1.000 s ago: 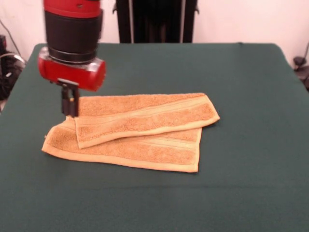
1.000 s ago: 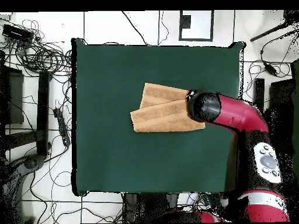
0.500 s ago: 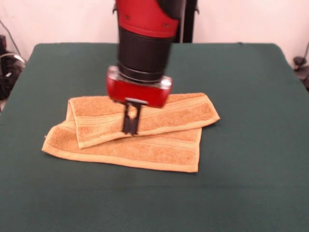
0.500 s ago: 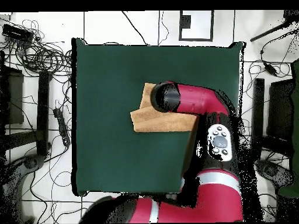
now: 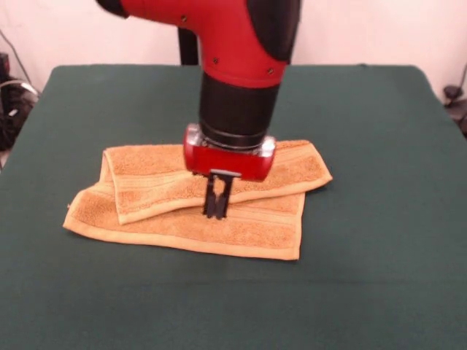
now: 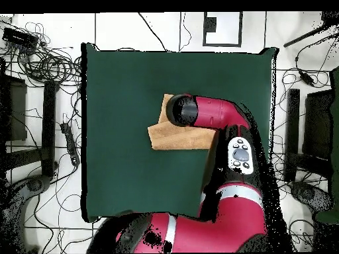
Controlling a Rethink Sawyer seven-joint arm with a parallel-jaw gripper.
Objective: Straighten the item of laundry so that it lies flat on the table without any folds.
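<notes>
Hovering over the middle of the towel [image 5: 197, 208], the gripper [image 5: 217, 211] is pointing straight down at the front edge of the folded-over top layer. Its fingers are sitting nearly together with nothing visibly between them. The towel is lying doubled and skewed near the centre of the table [image 5: 365, 292]. Risk as I am judging it: pinching here may catch both layers, so lifting drags the whole towel instead of unfolding it.

White tiled floor [image 6: 119, 30] strewn with black cables [image 6: 40, 63]; pale wall [image 5: 379, 33] behind.
</notes>
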